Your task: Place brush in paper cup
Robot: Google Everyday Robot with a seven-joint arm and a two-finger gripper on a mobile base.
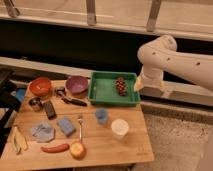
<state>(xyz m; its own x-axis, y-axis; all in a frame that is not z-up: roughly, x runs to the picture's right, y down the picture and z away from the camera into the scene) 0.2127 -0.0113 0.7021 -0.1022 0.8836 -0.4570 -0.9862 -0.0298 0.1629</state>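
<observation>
well, gripper fingers (138,85) spread (empty) beside green tray (104,91); brush (73,100) on table (102,146) nr purple bowl (76,85).

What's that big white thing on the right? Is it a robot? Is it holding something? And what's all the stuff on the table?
Yes, the white thing is a robot's arm. At its end sits a pincer, two fingers for grabbing things. It hangs just right of the green tray, open and holding nothing. There is one camera, and it looks down on the wooden table from above. On the table lie a black brush in front of the purple bowl, a white paper cup with a small blue cup beside it, a fork, an orange bowl and an apple. The robot's job is to put the brush into the paper cup. That is not done yet.
</observation>
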